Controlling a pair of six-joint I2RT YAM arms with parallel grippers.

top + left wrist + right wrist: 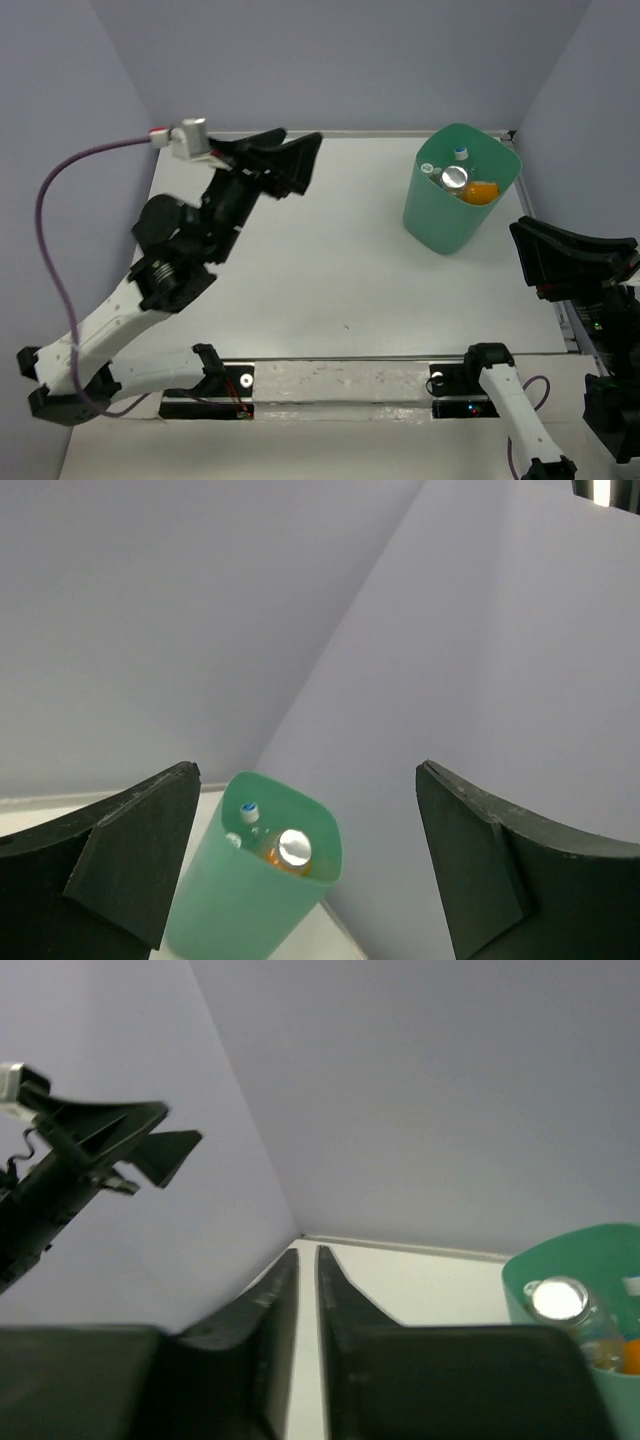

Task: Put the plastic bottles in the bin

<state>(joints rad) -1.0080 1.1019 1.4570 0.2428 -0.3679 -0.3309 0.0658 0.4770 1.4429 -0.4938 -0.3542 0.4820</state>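
The mint-green bin [440,220] stands upright at the back right of the table. Inside it I see a silver-capped bottle [455,178], a white-capped bottle [461,152] and an orange bottle [481,192]. No bottle lies on the table. My left gripper [300,142] is open and empty, raised at the back left and facing the bin [240,910] from well away; its view shows the silver cap [293,848] and the white cap [248,808]. My right gripper [520,235] is shut and empty, just right of the bin [620,1405]; its fingers [345,1305] nearly touch.
A purple cable [60,190] loops from a white plug [190,135] on the left arm's wrist. Lilac walls close the table at the back and both sides. The pale silver base rail [330,385] runs along the near edge.
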